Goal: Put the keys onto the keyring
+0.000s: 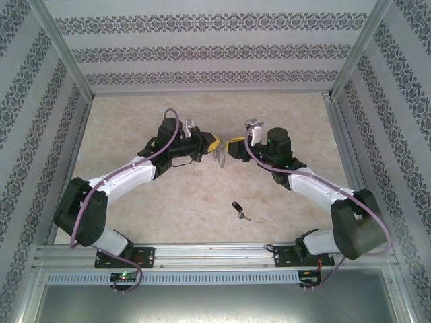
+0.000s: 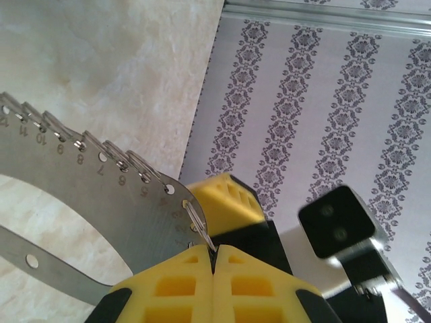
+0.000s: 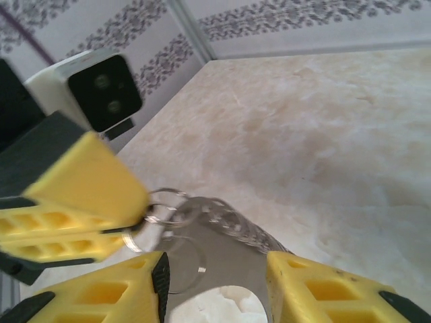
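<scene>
Above mid-table point(image 1: 135, 114): left gripper point(image 2: 213, 254) clenching keyring point(image 2: 74, 182) at its ringed edge, holding it off surface. Facing it: right gripper point(image 3: 215, 269), fingers partly open, keyring end sitting in gap, untouched. Lying on table nearer arm bases: key point(image 1: 239, 210), well apart from keyring.

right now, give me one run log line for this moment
left gripper: shut on keyring | right gripper: open, at keyring | key: lying on table, not on keyring
</scene>
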{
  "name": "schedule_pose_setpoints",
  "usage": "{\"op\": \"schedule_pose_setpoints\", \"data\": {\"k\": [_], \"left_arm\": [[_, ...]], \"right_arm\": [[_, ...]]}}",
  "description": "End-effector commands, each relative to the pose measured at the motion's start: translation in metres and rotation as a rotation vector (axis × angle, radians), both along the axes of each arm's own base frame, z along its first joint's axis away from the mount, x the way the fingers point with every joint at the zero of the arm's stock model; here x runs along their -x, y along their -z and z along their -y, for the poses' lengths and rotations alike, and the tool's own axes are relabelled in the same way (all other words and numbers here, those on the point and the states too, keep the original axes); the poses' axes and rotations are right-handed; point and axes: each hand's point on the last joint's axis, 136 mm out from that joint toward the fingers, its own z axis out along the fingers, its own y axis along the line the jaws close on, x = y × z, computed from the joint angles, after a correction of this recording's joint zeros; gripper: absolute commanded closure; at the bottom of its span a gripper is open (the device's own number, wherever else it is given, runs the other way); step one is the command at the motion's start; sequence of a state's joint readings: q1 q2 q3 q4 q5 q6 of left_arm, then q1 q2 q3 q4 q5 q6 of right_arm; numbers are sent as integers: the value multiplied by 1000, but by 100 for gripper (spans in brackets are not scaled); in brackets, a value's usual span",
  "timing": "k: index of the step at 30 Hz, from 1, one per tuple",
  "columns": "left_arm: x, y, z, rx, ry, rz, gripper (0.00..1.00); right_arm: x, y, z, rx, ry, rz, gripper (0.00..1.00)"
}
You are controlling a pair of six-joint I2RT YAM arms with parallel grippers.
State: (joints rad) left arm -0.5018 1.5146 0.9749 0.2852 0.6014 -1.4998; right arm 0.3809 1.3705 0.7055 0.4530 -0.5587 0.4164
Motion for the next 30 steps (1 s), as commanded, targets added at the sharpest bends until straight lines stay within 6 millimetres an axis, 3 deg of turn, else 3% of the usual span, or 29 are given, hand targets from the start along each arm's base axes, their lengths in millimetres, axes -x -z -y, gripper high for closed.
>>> {"op": "schedule_pose_setpoints", "data": {"k": [1, 6, 15, 25, 30], "left_arm": [[-5, -26, 3, 32, 31, 107, 100], [-6, -30, 5, 13, 53, 163, 100], [-9, -32, 12, 54, 79, 202, 100], [-10, -34, 12, 62, 75, 208, 100], [-9, -34, 11, 62, 70, 209, 100]], "right_arm": [[4, -9, 9, -126, 24, -89, 58], [4, -17, 15, -289, 48, -222, 59], [9, -24, 0, -441, 8, -335, 58], [6, 3, -5, -447, 26, -400, 58], [4, 3, -7, -490, 10, -409, 58]]}}
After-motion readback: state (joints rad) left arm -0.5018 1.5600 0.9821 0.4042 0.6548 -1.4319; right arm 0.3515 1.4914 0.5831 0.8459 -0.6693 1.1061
